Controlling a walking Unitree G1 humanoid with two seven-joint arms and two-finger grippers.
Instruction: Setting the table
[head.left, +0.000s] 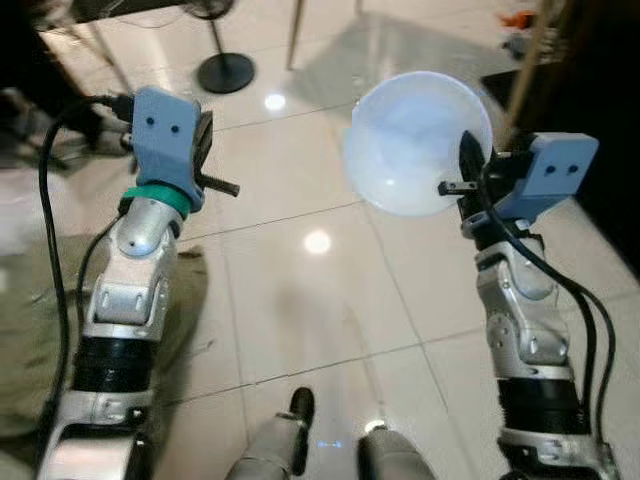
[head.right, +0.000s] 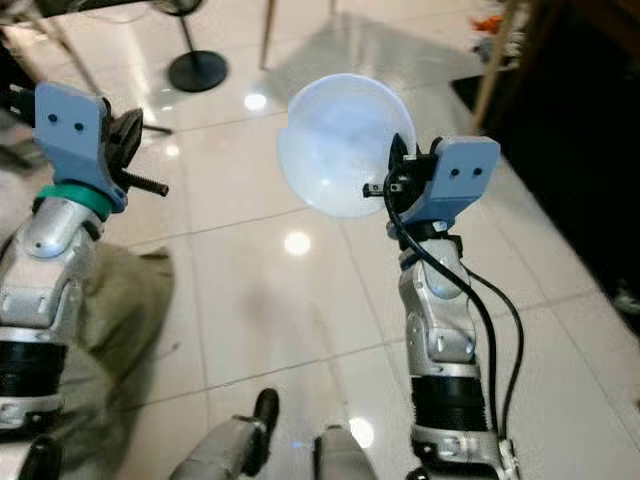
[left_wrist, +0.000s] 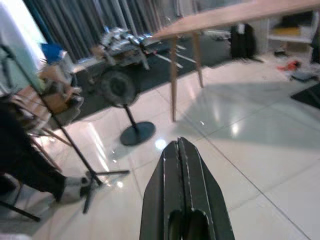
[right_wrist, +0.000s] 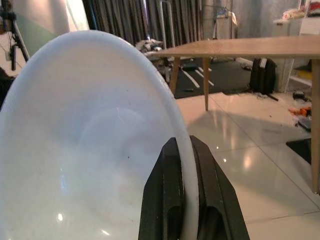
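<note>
Right wrist view: right claw (right_wrist: 192, 195) clenched on rim of white bowl (right_wrist: 75, 145), carried over tiled floor (head.left: 300, 290). Wooden tabletop (right_wrist: 250, 47) at 1 o'clock, well apart, nothing seen on it. Left claw (left_wrist: 182, 195) pressed closed, empty. Judged early: placing remains.

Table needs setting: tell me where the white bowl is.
The white bowl is pinched by its rim in the right pincer, held above the tiled floor, on the robot's right.
</note>
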